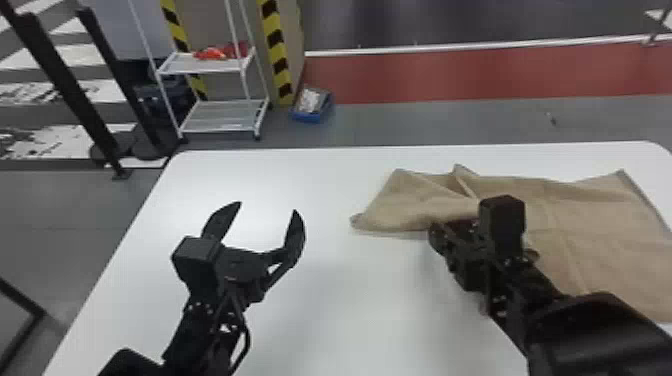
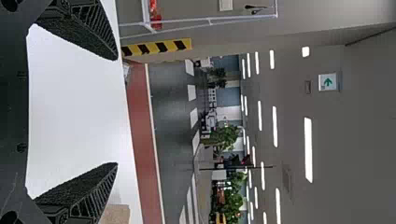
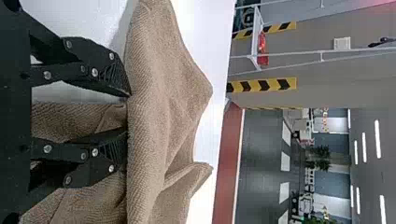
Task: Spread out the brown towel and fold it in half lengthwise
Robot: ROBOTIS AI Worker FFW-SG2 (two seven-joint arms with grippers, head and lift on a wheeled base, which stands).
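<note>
Beyond the white tabletop (image 1: pixel 320 310) stand a pale cart (image 1: pixel 217 117) and a striped post (image 1: pixel 277 50), with open floor around them. From where I'm standing, the brown towel (image 1: pixel 590 215) lies over on the robot's right side, broad and fairly flat toward its right end but creased and bunched toward its left, where one corner points at the middle of the tabletop. That lopsided lie looks to me like a towel only partly spread, so I'd call this the opening-out stage, with the lengthwise fold to come.

The right claw (image 3: pixel 128 114) is down at the bunched edge, its two fingers apart, a bit of cloth showing between them and a thick ridge running across their tips. I take it to be placed there because that edge needs pulling straight; nothing looks clenched. Should it close on several layers at once, the folds might drag along together.

Well apart from the cloth, the left claw (image 1: pixel 267 206) hangs over the robot's left part of the tabletop, released and wide, holding nothing. Its place suits taking the towel's left corner, so that both claws could draw the edge taut before folding.
</note>
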